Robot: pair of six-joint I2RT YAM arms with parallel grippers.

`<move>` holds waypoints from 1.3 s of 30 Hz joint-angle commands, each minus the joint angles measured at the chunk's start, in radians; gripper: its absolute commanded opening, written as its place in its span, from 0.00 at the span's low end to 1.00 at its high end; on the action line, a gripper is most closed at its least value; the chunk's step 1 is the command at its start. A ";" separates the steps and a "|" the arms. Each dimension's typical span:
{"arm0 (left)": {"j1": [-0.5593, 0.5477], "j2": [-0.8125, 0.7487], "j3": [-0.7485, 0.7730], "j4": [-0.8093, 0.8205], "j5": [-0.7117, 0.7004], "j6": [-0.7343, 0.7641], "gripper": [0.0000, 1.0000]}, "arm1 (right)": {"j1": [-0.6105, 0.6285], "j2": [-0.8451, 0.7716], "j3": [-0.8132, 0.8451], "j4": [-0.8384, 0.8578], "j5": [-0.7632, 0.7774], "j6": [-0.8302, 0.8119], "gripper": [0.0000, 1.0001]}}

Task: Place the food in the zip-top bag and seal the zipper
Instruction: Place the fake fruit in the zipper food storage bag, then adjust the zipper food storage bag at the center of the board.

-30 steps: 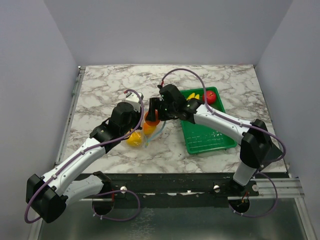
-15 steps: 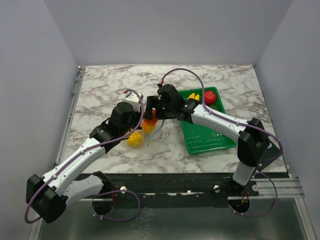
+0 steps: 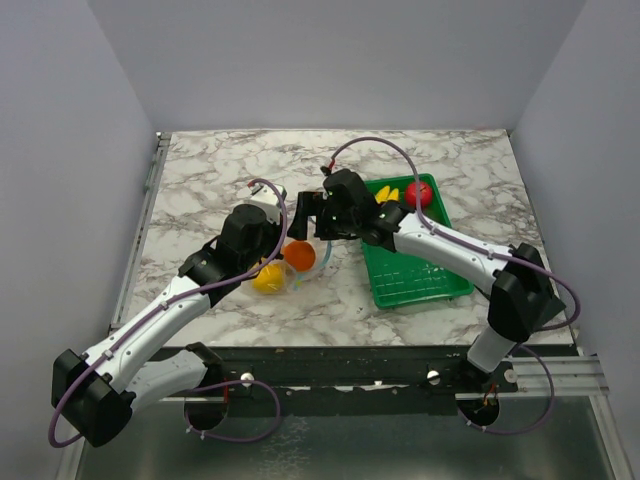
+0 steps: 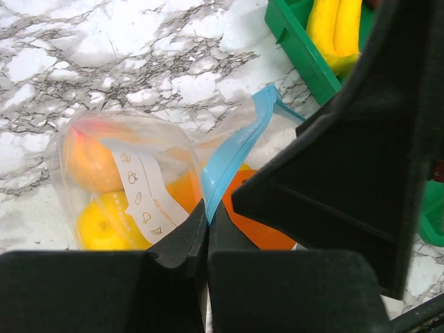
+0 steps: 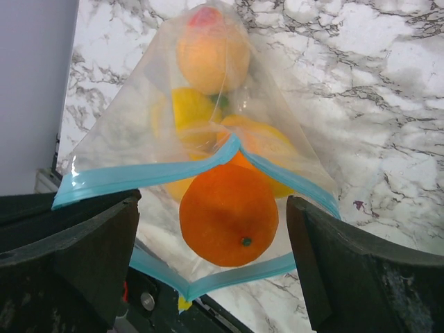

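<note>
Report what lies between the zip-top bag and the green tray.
Nothing but bare marble table. The left wrist view shows that stretch between the zip-top bag and the green tray.

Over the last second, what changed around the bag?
The right gripper opened and let go of the orange, which now lies in the mouth of the zip-top bag. The gripper drew back a little from it. Unchanged: the left gripper stays shut on the zipper. The banana bunch and red fruit remain in the green tray.
</note>
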 commanded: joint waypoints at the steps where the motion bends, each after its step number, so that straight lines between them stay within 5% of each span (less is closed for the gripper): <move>1: 0.006 -0.015 -0.004 0.017 0.004 0.003 0.00 | 0.010 -0.083 -0.035 -0.021 -0.002 0.001 0.92; 9: 0.006 -0.012 -0.005 0.018 0.003 0.003 0.00 | 0.010 -0.218 -0.131 -0.059 0.036 -0.003 0.89; 18: 0.006 -0.018 -0.009 0.016 0.002 -0.001 0.00 | 0.010 -0.305 -0.275 -0.068 0.109 0.089 0.72; 39: 0.006 -0.026 -0.016 0.016 -0.005 -0.003 0.00 | 0.008 -0.110 -0.250 0.018 0.182 0.128 0.59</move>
